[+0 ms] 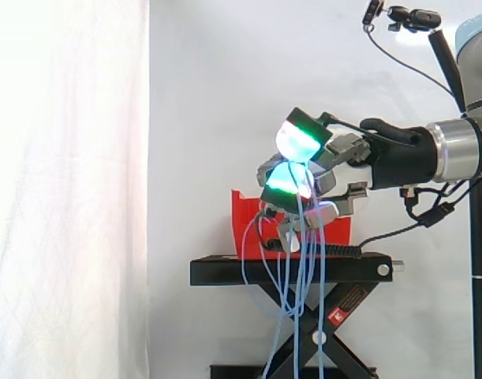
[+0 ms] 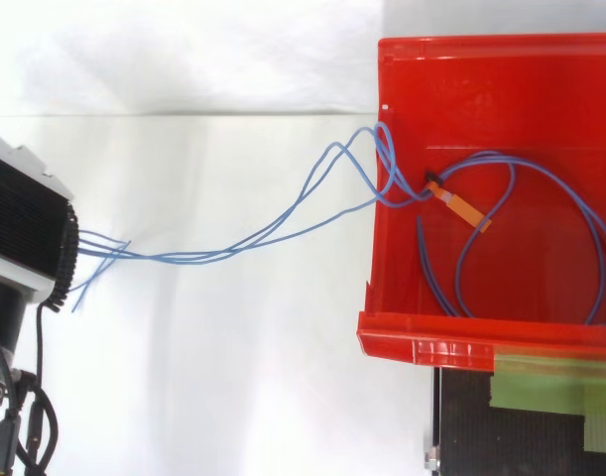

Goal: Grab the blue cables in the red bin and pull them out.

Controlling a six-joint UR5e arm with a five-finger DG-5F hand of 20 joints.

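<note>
The red bin (image 2: pixel 501 69) stands on a black stand; in the side view the bin (image 1: pixel 248 217) is partly hidden behind the hand. Thin blue cables (image 2: pixel 283 223) run out of it over its left wall, and loops of them (image 2: pixel 541 178) lie inside with an orange tag (image 2: pixel 463 209). In the side view the hand (image 1: pixel 347 158) hovers well in front of the bin, fingers curled round the cables, green-glowing pads (image 1: pixel 297 138) facing left. Blue strands (image 1: pixel 304 260) hang from the hand down past the stand. In the top view the hand (image 2: pixel 25 233) is at the left edge, where the cables end.
The black scissor-lift stand (image 1: pixel 296 270) carries the bin. Green tape (image 2: pixel 550 389) sticks to the stand below the bin's front rim. A white curtain hangs behind and to the left. A small camera mount (image 1: pixel 402 16) sits above the arm.
</note>
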